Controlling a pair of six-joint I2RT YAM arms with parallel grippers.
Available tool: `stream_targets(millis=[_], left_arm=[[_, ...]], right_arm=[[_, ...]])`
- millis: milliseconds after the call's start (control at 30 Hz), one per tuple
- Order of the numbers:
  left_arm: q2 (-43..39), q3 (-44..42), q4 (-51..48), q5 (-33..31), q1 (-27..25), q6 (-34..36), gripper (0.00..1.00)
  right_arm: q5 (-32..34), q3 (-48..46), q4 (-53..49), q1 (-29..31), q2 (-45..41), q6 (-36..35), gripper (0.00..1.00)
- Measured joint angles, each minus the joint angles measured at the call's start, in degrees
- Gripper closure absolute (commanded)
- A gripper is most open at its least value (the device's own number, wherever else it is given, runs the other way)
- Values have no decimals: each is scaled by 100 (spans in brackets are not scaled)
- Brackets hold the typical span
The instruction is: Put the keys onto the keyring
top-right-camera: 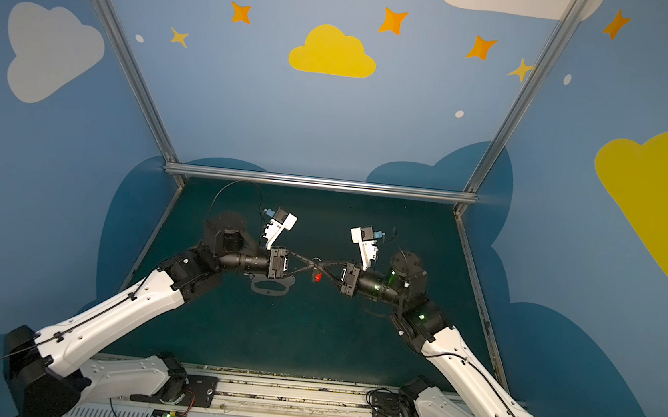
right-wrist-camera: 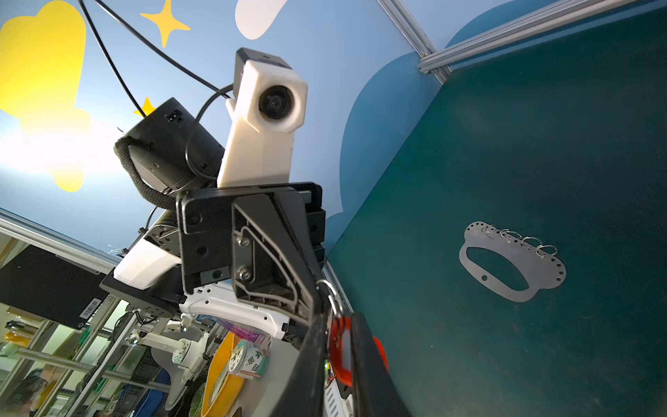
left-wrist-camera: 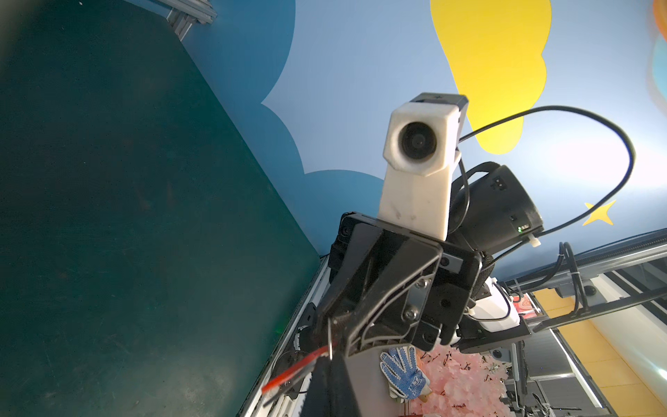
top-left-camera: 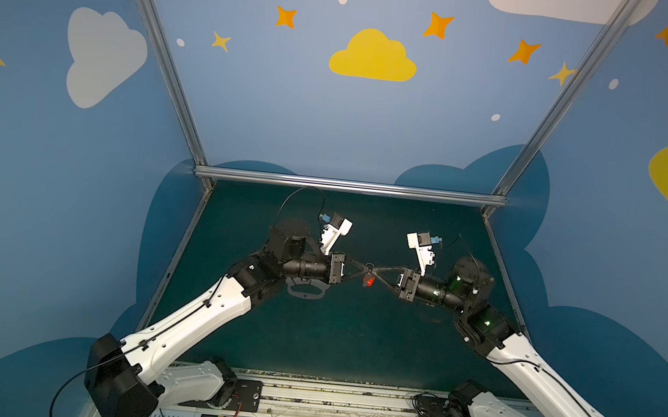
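The keys (right-wrist-camera: 341, 346) fill the right gripper (right-wrist-camera: 337, 319); left gripper (top-left-camera: 364, 271) pinches the keyring (right-wrist-camera: 329, 294).

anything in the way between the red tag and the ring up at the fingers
Nothing visible. Left gripper and right gripper meet at the ring, and the tag hangs right under it, touching. The plate lies apart, down on the table.

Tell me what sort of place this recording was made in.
Probably a robot work booth in a lab or workshop. An aluminium frame holds walls painted with clouds, two arms sit on a rail beside a green mat, and cluttered shelving stands outside.
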Motion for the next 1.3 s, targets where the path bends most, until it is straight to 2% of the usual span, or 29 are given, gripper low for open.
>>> stream_targets(millis=[133,333,433,567,667,933,1300], left_arm=[[-2,2,-9,-7,0,4,96],[-2,4,-72,-70,0,39,95],[-2,4,-90,-79,0,39,88],[-52,31,-127,-122,0,35,65],[-254,50,-295,-354,39,7,63],[-1134,-107,-214,-450,811,-264,64],[-1154,-328,-260,-286,997,-304,66]], right_arm=[[-4,2,4,0,28,7,89],[-17,15,22,-2,76,44,99],[-15,20,26,-2,107,44,100],[-35,13,151,-13,223,76,100],[-216,-9,450,-48,369,179,100],[-1016,-37,1604,-208,800,660,100],[-2732,348,3270,-278,1790,1534,100]])
